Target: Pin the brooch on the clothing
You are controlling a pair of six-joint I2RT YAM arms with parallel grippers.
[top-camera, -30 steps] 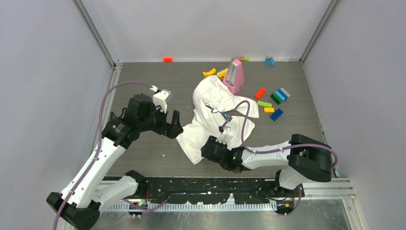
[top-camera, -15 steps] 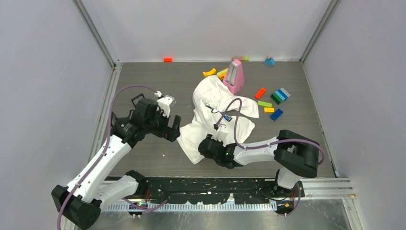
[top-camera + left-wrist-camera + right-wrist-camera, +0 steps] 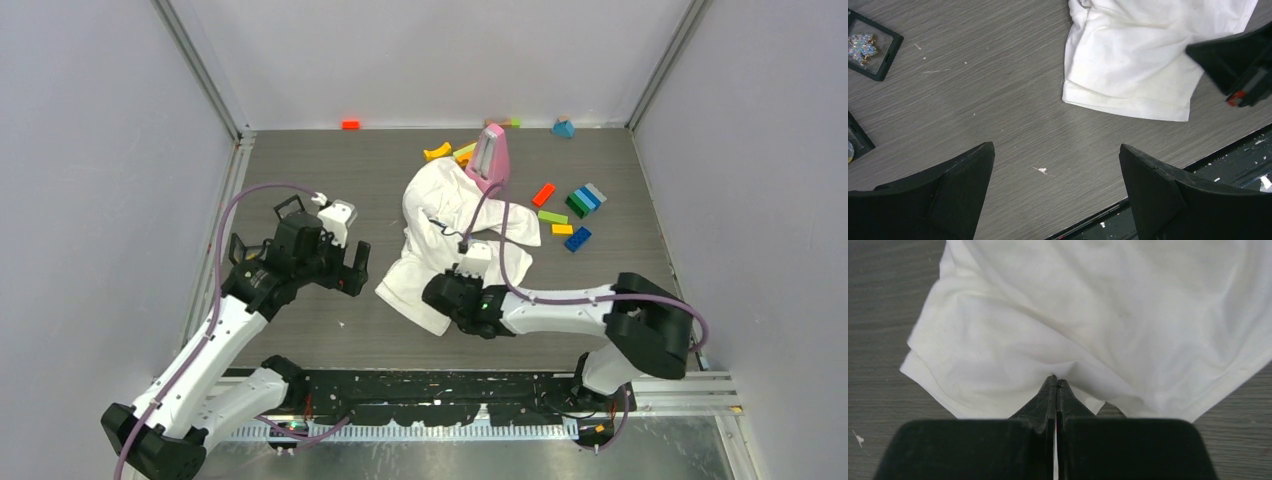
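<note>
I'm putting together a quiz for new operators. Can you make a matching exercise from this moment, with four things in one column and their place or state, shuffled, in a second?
Things:
1. left arm's black pincer
2. right arm's black pincer
3. sparkly blue leaf-shaped brooch
4. pink wedge-shaped plastic object

Place or state:
A. stands at the far edge of the white fabric T-shirt
B. shut on a fold of the T-shirt
C. lies in a black square tray
D. open above the grey wood-grain table

Pairs: 1-D, 2-B, 3-C, 4-A.
</note>
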